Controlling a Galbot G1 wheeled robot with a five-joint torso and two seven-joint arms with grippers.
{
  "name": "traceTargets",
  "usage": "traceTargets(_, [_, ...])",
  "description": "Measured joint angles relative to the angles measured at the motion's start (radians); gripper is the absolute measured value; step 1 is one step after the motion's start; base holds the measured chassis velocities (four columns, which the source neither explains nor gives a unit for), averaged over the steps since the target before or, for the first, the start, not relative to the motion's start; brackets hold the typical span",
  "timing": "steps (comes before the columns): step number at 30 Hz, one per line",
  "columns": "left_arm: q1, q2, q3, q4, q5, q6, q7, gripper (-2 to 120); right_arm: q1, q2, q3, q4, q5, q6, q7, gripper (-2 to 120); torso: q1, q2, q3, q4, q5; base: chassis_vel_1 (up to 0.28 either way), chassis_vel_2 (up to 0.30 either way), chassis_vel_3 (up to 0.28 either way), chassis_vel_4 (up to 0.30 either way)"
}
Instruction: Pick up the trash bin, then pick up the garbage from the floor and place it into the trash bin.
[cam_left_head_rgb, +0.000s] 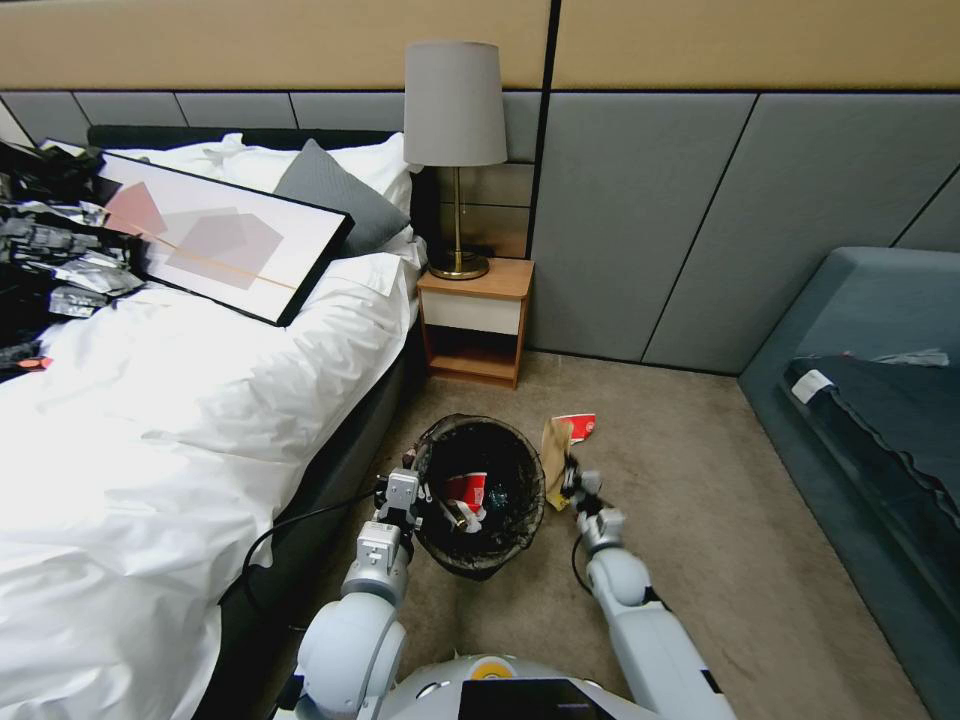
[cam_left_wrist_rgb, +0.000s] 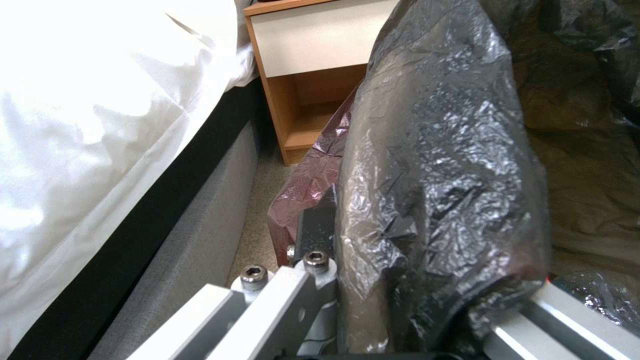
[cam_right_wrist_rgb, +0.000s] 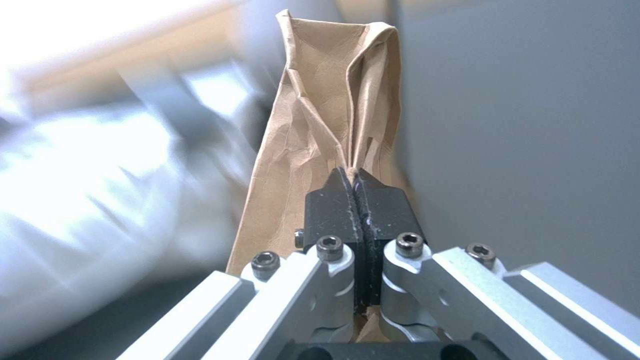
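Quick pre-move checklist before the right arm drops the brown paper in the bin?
1. Right end effector shut on the brown paper: ok.
2. Left end effector clamped on the trash bin rim: ok, the black liner sits between its fingers.
3. Bin mouth open and facing up: ok, with a red-and-white cup already inside.
4. Paper over the bin mouth: not ok, it hangs beside the rim on the right.
5. Floor litter cleared: not ok, a red-and-white carton lies on the carpet beyond the paper.
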Motion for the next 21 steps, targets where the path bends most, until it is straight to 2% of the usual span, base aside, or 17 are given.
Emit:
traceTargets(2, [-0.001,0.0,0.001,0.002,0.0,0.0,0.0,1,-0.02,-0.018,-0.004,0.094,0.047,0.031,-0.078,0,0.0,0.0,0.0,-0.0001,-0.0001,0.0,0.0,0.0,0.0])
traceTargets(8, [-0.002,0.0,0.003,0.009,0.0,0.0,0.0,1,-0.093,-0.05,-0.039,0.235,0.097,0.086,-0.221,0,0.0,0.0,0.0,-0.0002,0.0001,0.0,0.0,0.0,0.0])
traceTargets(11, [-0.004,-0.001,0.006,0.012,0.0,0.0,0.0,1,-0.134,-0.066,-0.08,0.271,0.097,0.091,-0.238,0,0.0,0.0,0.0,0.0,0.0001,0.0,0.0,0.0,0.0])
traceTargets(13, [-0.006,-0.001,0.008,0.013,0.001,0.001,0.0,1,-0.186,-0.091,-0.148,0.293,0.116,0.083,-0.224,0,0.0,0.0,0.0,0.0,0.0,0.0,0.0,0.0,0.0])
traceTargets(18, [-0.007,-0.001,0.009,0.015,0.001,0.001,0.0,1,-0.245,-0.123,-0.227,0.291,0.099,0.085,-0.212,0,0.0,0.0,0.0,-0.0002,0.0,0.0,0.0,0.0,0.0])
traceTargets(21, [-0.008,-0.001,0.01,0.015,0.001,0.001,0.0,1,-0.274,-0.141,-0.272,0.257,0.042,0.1,-0.21,0,0.0,0.0,0.0,-0.0001,0.0,0.0,0.0,0.0,0.0])
